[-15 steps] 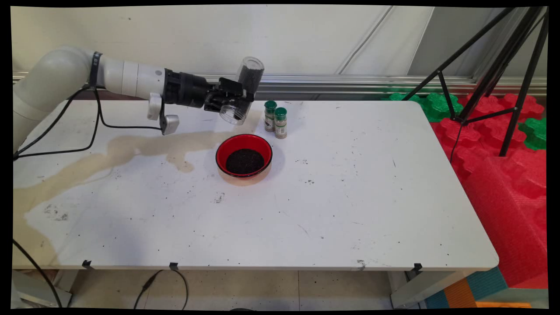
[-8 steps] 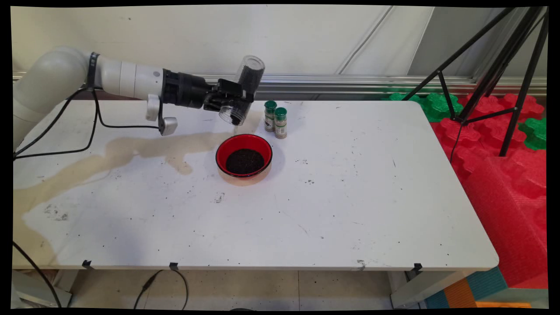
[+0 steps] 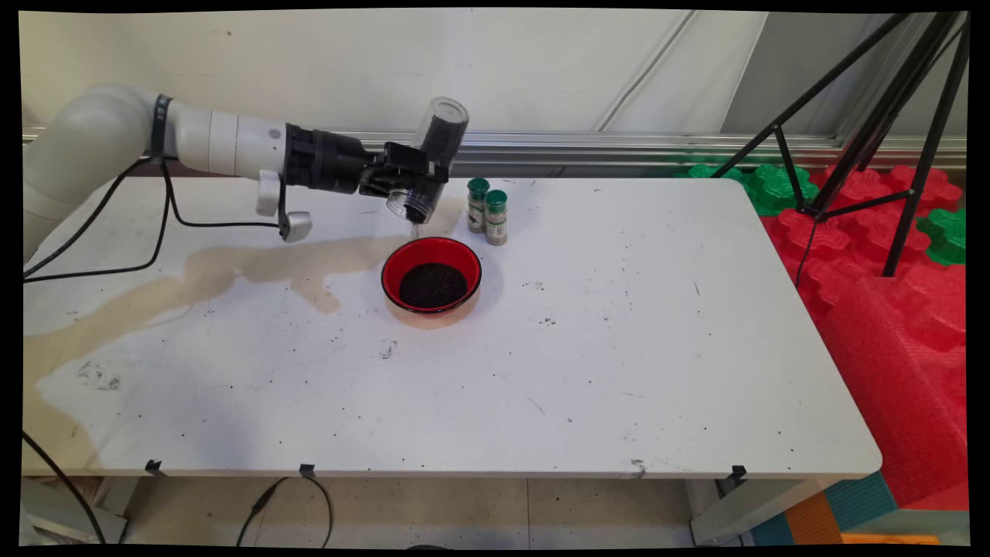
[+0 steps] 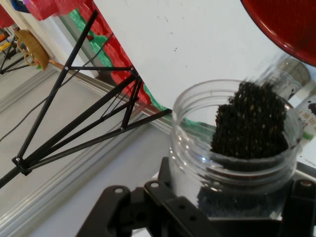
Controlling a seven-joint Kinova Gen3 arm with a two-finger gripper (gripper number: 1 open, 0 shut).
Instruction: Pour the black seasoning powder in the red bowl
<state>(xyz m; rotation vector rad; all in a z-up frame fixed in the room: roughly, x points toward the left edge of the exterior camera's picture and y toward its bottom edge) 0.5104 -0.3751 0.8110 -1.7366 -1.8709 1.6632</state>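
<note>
Tipping a clear jar (image 3: pixel 430 158) of dark grains (image 4: pixel 249 123) mouth-down, the hand (image 3: pixel 406 176) pinches it above the counter (image 3: pixel 619 348), just behind the red bowl (image 3: pixel 431 280); grains crowd the mouth; judged best: tilt slowly, mouth over the bowl, clear of two spice bottles (image 3: pixel 487 210).

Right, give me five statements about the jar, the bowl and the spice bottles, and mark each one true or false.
1. The gripper holds a clear jar tilted mouth down. True.
2. The jar is empty. False: dark grains sit at its open mouth.
3. The red bowl already holds dark grains. True.
4. Two green-capped spice bottles lie on their sides in front of the bowl. False: they stand upright behind it, toward the wall.
5. The jar's mouth rests on the bowl's rim. False: it hangs in the air above the bowl's far edge, apart from it.
</note>
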